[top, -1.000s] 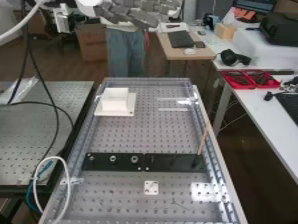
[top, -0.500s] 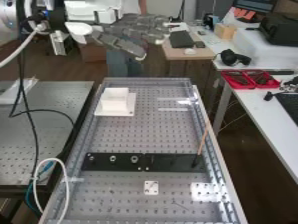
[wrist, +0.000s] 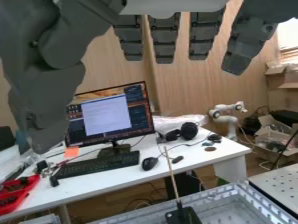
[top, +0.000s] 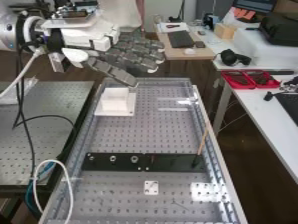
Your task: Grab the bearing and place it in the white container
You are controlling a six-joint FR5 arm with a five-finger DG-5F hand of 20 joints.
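Observation:
Above the far end of the metal tray, at the upper left of the high view, hangs the hand (top: pixel 130 54) with its fingers straight and nothing held. In the wrist view the hand (wrist: pixel 163 36) shows its extended fingers and, apart from them, the thumb. The white container (top: pixel 116 101) stands on a white plate near the tray's far left corner, a little below the hand. Several small ring-like parts sit on the black strip across the tray; the bearing (top: pixel 134 159) appears to be the largest, nearest the strip's middle.
A thin wooden stick (top: pixel 203 141) stands up at the right end of the black strip (top: pixel 174 162). A small white plate (top: pixel 151 187) lies nearer in the perforated tray (top: pixel 126 135). Cables hang at the left. Red bins (top: pixel 250 79) are on the right-hand desk.
The hand has come down from the top edge of the high view toward the tray's far end. The container and the parts on the strip have not moved.

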